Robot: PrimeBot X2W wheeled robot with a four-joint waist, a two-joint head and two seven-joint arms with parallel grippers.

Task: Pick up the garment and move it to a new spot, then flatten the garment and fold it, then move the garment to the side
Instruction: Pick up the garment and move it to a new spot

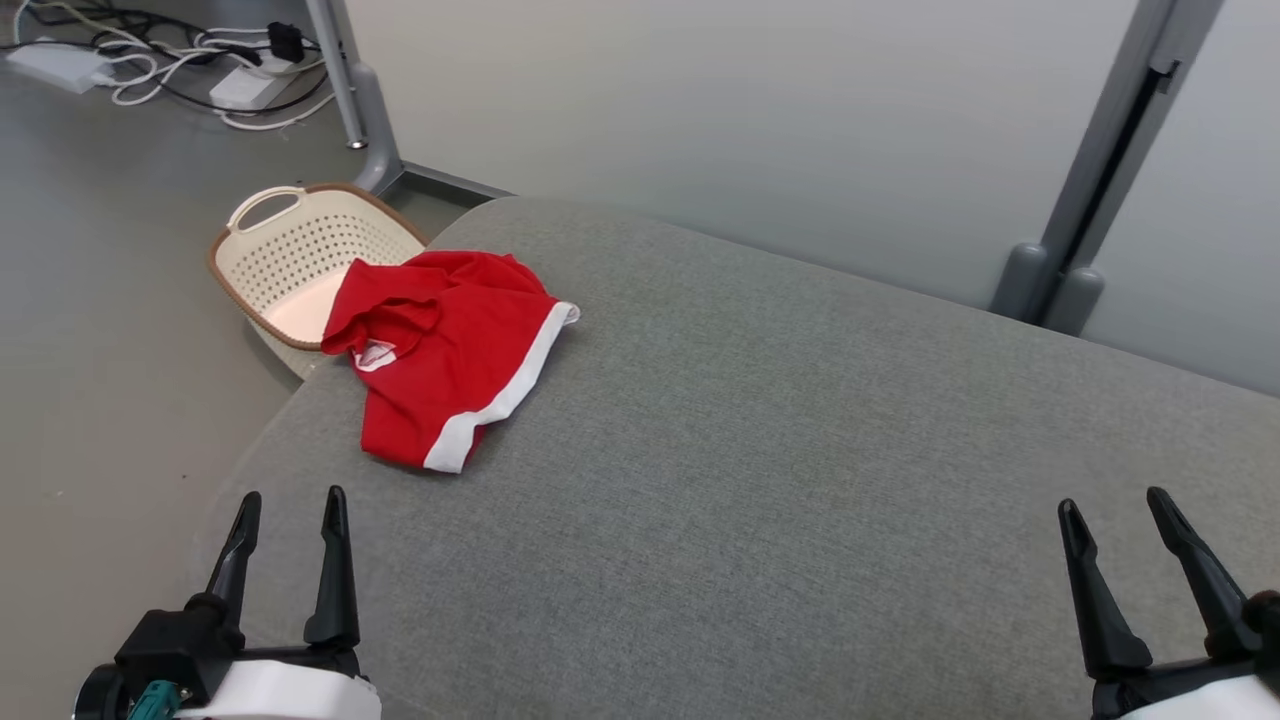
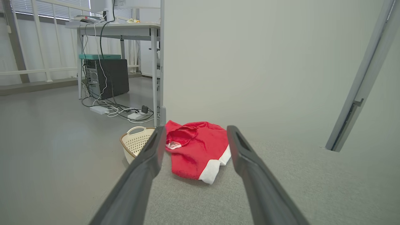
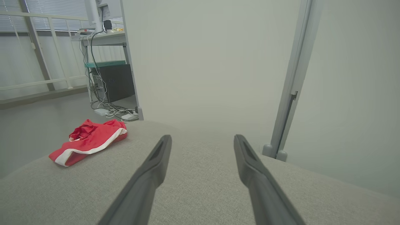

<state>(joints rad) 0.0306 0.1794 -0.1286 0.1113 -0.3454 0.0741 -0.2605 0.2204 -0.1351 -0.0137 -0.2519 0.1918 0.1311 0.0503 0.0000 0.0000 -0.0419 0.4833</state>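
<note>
The left end effector [image 1: 292,495] and right end effector [image 1: 1111,498] are spread wide and empty. The left one is better placed to pinch a thick fold of the crumpled red, white-trimmed garment [image 1: 450,350] near the edge of the grey fabric worktop [image 1: 800,450].

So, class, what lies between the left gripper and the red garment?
Just bare grey upholstery. In the head view, nothing sits between the open left gripper and the garment; the left wrist view agrees.

Pale grey partition wall [image 1: 800,120], grey metal posts [image 1: 1112,150]; grey floor [image 1: 100,400] — white-topped desk [image 2: 125,28], black computer tower [image 2: 112,78], tangled white cables [image 2: 118,111] stood beyond.
</note>
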